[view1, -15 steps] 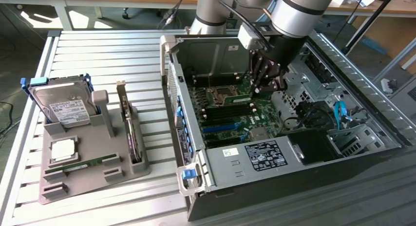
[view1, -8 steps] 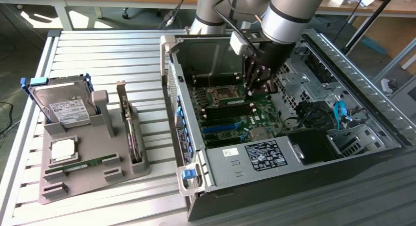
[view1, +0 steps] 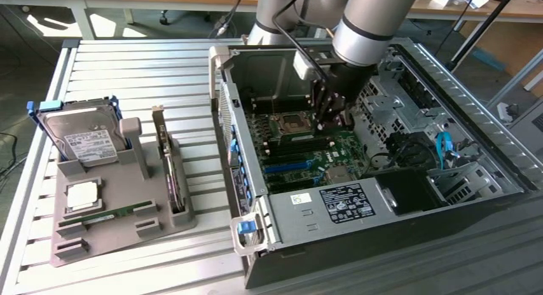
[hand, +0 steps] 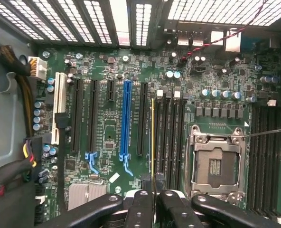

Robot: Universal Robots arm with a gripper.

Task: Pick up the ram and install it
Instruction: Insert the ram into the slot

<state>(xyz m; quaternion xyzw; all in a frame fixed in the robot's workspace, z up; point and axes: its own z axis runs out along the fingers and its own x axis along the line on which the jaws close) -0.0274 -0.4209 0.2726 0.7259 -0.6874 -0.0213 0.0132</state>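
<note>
Open computer case (view1: 263, 72) on slatted worktop (view1: 127, 66); arm inside, above motherboard (hand: 102, 57). Pick-up done; seating left, so judged mid-install. Claw (hand: 153, 197) nearly pressed together, pinching ram (hand: 153, 137) edge-on and upright over black memory slots (hand: 171, 142) beside processor socket (hand: 215, 164). Ram-to-slot contact: cannot tell.

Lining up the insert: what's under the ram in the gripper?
Black memory slots on the motherboard, beside the processor socket. The ram itself covers the strip right beneath it, so the exact slot is hidden.
</note>
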